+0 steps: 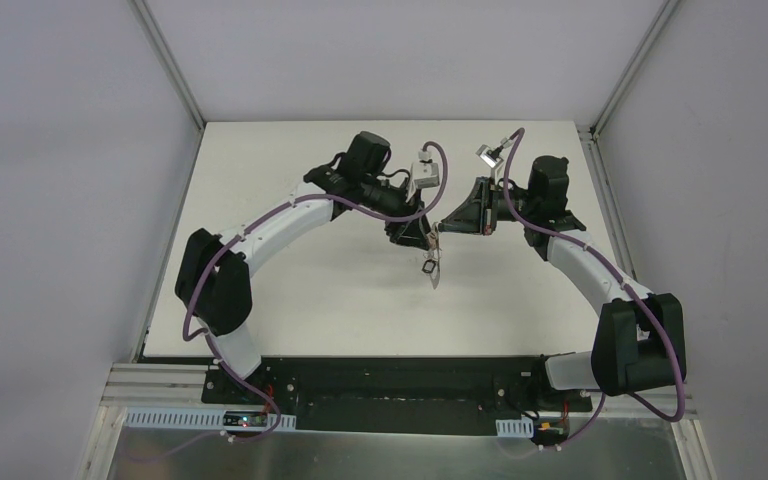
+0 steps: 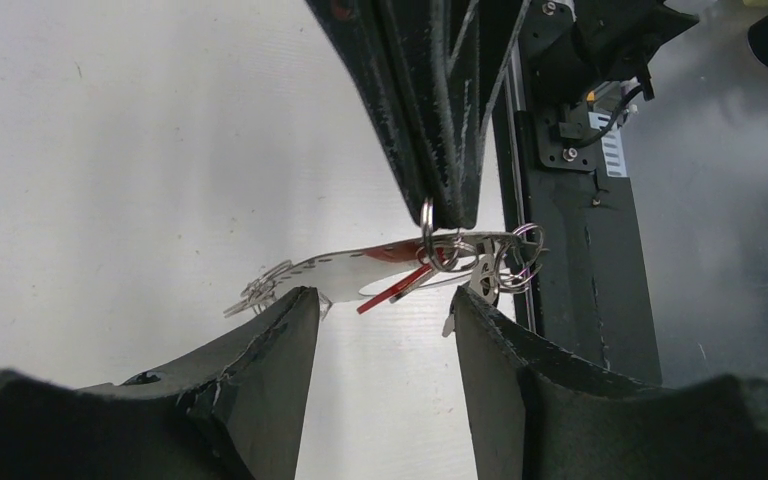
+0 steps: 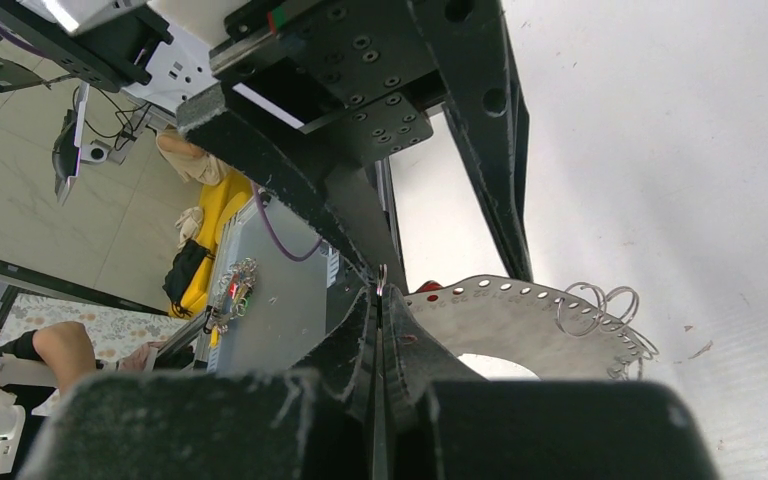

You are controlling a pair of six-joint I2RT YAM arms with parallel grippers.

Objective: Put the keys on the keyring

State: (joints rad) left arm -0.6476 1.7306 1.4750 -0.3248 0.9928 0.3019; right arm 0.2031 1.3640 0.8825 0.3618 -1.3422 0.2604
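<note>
In mid-frame the keyring (image 2: 340,265) is pinched by the closed right gripper (image 2: 445,218); the left gripper (image 2: 382,300) is half open, closing and still empty just below.

No text, brand, number or sign can be read in any of the three views. In the left wrist view a small white label (image 2: 612,152) sits on a black bracket (image 2: 550,60). It carries fine dark marks, too small and blurred to make out. In the right wrist view the keyring (image 3: 520,300) shows rows of punched holes along its grey band, but no lettering that can be made out.
</note>
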